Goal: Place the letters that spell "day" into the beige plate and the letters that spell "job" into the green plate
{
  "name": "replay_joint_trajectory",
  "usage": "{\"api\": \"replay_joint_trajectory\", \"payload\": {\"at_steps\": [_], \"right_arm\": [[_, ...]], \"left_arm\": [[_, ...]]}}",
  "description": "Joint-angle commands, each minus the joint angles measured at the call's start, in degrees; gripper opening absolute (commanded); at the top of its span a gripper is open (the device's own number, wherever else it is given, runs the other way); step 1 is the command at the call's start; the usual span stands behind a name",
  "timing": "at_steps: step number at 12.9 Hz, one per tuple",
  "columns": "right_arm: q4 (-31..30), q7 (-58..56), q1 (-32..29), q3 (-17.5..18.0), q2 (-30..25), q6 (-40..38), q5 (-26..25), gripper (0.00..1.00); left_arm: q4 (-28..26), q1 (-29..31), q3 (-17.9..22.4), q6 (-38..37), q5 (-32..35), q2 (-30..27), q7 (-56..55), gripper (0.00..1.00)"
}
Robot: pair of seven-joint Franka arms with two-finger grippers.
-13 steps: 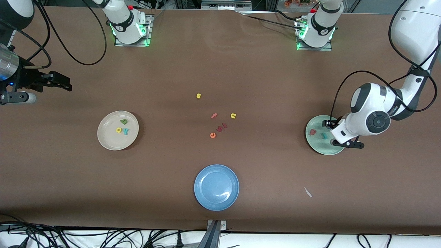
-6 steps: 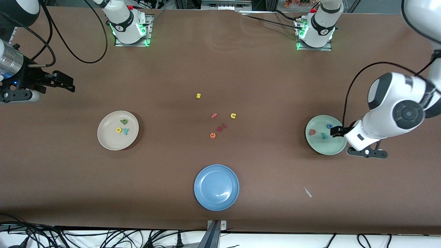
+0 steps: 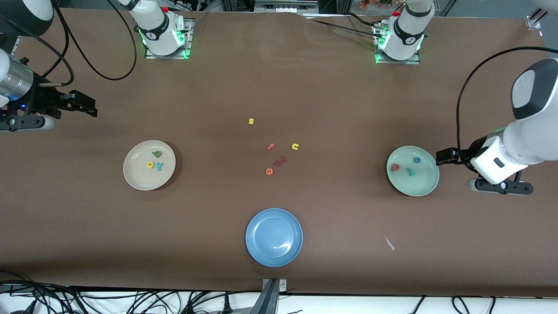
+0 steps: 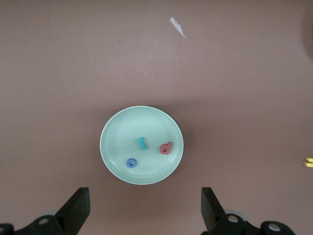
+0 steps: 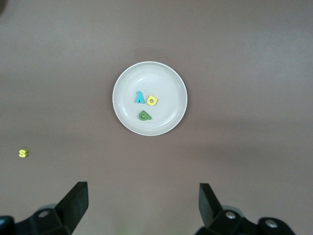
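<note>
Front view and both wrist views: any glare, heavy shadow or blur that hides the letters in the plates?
Front view: even light, soft sheen on the blue plate, letters small but distinct. Left wrist view: sharp, the green plate casts a faint shadow, its three letters clear. Right wrist view: sharp, soft shadow bands on the table, letters in the beige plate clear.

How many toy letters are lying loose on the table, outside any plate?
6: yellow s nearest the bases, pink f, yellow u, two dark red pieces (shapes unclear) and orange e, clustered mid-table.
</note>
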Motion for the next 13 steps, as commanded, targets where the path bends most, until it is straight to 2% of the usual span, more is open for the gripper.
{"api": "replay_joint_trajectory", "payload": {"at_steps": [1,3,4,6,7,9,11,13], "right_arm": [[-0.97,0.25,-1.31,0.54,-0.36,0.6,0.05,1.0],[-0.8,0.34,-1.4,0.45,-0.18,0.24,0.05,1.0],[-0.79,0.42,-1.4,0.36,-0.09,0.24,0.05,1.0],[-0.79,0.42,-1.4,0.36,-0.09,0.15,0.05,1.0],[-0.79,0.42,-1.4,0.36,-0.09,0.15,0.05,1.0],[-0.79,0.42,-1.49,0.36,-0.01,0.15,0.05,1.0],[-0.79,0.42,-1.4,0.36,-0.01,0.15,0.05,1.0],[-0.79,0.42,-1.4,0.36,-0.01,0.15,0.05,1.0]], "left_arm": [[-1.1,-5.76,9.85,-1.45,-7.53,-7.9,8.87,1.0],[-1.37,-14.52,22.83,-1.63,-14.22,-11.59,11.62,1.0],[-2.15,-18.84,28.56,-2.5,-15.03,-13.01,11.8,1.0],[-4.96,-23.87,34.92,-2.34,-14.52,-16.08,11.63,1.0],[-6.36,-25.37,36.77,-1.9,-14.08,-17.58,11.54,1.0],[-10.83,-25.48,37.23,-0.59,-13.64,-21.35,11.54,1.0],[-19.25,-25.3,37.06,1.52,-11.01,-25.57,11.1,1.0],[-19.83,-24.86,36.88,3.2,-10.91,-25.68,11.36,1.0]]}}
